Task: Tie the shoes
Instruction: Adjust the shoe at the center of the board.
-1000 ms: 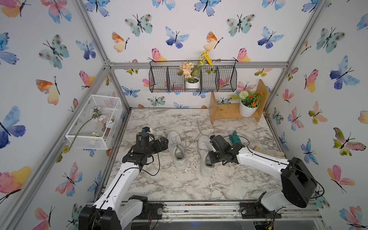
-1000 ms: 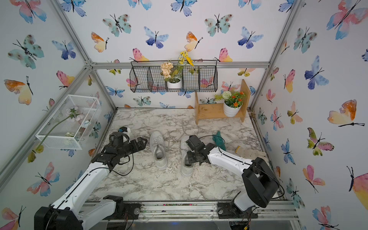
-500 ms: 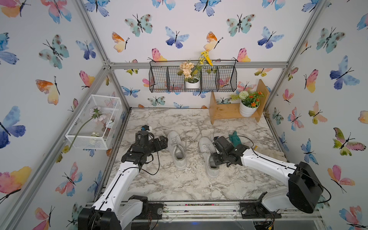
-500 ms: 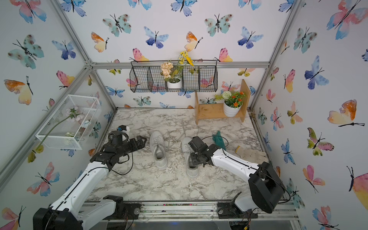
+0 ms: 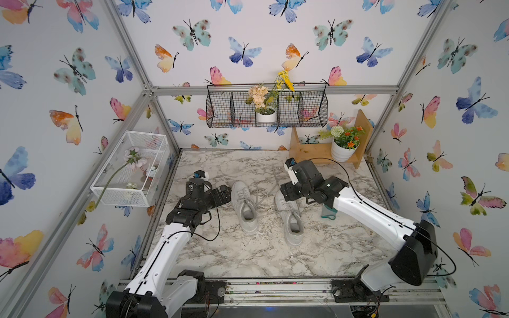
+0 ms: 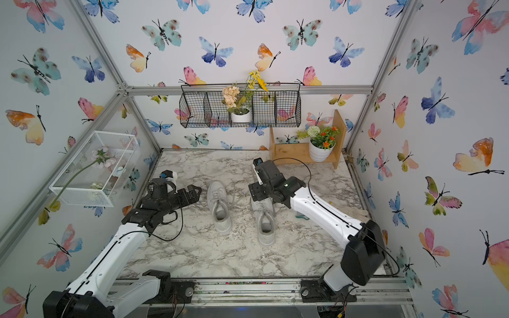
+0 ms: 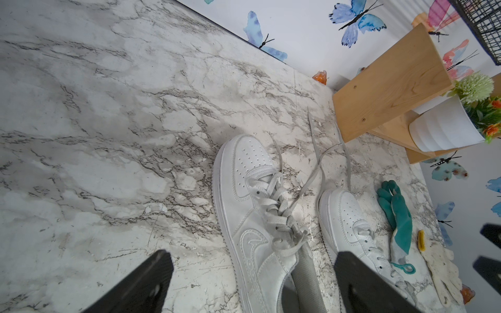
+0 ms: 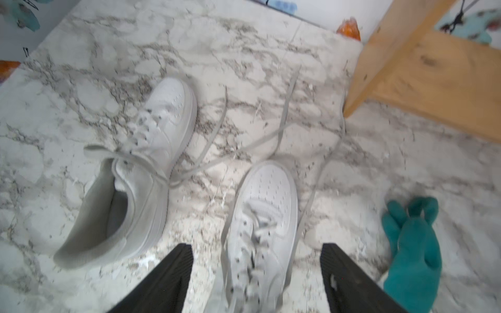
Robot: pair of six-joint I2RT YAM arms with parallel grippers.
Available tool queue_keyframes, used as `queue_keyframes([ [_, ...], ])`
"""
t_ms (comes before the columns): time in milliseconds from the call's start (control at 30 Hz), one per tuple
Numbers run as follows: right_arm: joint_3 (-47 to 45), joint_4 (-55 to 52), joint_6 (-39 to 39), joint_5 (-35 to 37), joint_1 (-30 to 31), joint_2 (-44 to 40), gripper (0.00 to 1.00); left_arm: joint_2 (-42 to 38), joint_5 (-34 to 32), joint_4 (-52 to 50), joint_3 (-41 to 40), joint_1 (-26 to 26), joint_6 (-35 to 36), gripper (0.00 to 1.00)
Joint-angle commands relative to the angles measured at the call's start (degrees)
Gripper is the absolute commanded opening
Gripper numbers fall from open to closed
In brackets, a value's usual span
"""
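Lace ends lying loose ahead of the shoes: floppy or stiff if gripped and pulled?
Probably floppy: the lace ends lie in slack, crossing curves on the table. Likely thin and flat, so easy to slip. A hard pull may drag the shoe.

Left arm [image 5: 165,247] low, reaching inward; left gripper [image 5: 226,195] jaws wide, empty. Right arm [image 5: 366,212] raised, wrist pitched down; right gripper [image 5: 285,192] jaws apart, empty.

Lab test cell, home-styled: boxed by aluminium frame [image 5: 176,89], walls [image 5: 275,35] papered with butterflies, arms [image 5: 165,247] mounted on rail [image 5: 275,286] at marble-print table [image 5: 261,253].
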Motion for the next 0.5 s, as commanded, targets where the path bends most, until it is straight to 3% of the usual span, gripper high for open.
queue_keyframes([
  [0, 6.13, 1.54, -4.36, -3.54, -2.91, 9.74, 0.78, -1.27, -1.93, -1.79, 1.52, 0.16, 1.19, 0.99],
  [233, 19.32, -0.28, -6.04, -6.87, -8.22, 27.24, 0.72, -1.88, -2.15, -2.52, 1.01, 0.16, 1.46, 0.99],
  [467, 23.60, -1.07, -6.84, -7.76, -11.29, 35.23, 0.70, -1.28, -3.14, -3.05, 0.82, 0.16, 2.12, 0.99],
])
